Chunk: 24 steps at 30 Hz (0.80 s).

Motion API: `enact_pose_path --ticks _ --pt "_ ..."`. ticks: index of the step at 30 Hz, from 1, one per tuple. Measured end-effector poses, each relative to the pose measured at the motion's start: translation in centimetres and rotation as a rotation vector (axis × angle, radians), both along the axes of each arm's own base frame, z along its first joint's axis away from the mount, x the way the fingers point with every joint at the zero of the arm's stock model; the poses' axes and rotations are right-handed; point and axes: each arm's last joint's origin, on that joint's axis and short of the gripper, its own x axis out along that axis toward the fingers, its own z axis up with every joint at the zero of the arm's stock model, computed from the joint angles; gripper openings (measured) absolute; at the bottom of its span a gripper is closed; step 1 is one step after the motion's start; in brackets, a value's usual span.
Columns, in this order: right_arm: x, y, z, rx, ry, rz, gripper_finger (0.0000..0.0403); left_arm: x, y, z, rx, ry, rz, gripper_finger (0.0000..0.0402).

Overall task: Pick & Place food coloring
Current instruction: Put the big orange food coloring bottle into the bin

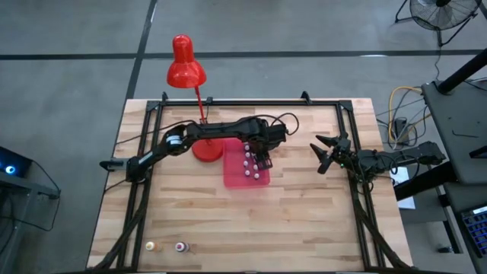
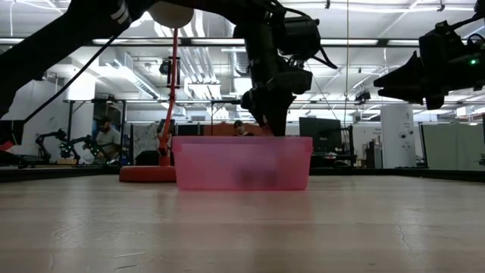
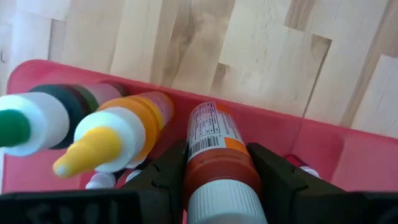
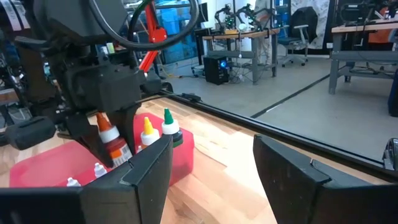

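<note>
The left gripper [image 1: 262, 161] is clenched on an orange food coloring bottle [image 3: 214, 155], white cap toward the wrist, lowered into the pink tray [image 1: 232, 175], which sits near the centre of the pale wooden table [image 1: 304, 221]. Beside the held bottle stand a yellow-tipped bottle [image 3: 115, 140] and a green-tipped bottle [image 3: 28, 124], with smaller white caps [image 1: 249, 164] lower in the tray. The right gripper [image 1: 326, 156] hangs at about three o'clock from the tray, well apart, its fingers spread and holding nothing. A red lamp [image 1: 186, 68] rises from its base at the tray's nine o'clock. Two stray bottles [image 1: 166, 246] lie near the table's seven o'clock edge. Beyond the table are grey floor, a fan [image 1: 441, 11], desks, chairs and a seated person [image 2: 106, 140].
</note>
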Motion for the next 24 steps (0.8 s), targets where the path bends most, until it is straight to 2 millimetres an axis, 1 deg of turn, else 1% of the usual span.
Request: enact_pose_path --ticks 9,15,21,24 --pt "0.0 0.0 0.0 0.0 0.0 0.0 0.0215 0.0 -0.3 -1.5 -0.001 0.029 -0.02 0.0116" --pt "0.0 0.0 0.0 0.001 -0.001 0.0 0.0215 0.1 -0.3 -1.4 0.004 0.013 -0.03 0.0117" --pt "0.0 0.0 0.0 0.001 -0.001 0.0 0.0215 0.2 -0.5 -1.4 0.006 0.005 -0.034 0.0139" --pt "0.0 0.0 0.0 0.0 -0.001 0.0 0.0215 0.2 -0.5 -1.4 0.007 0.005 -0.039 0.0142"
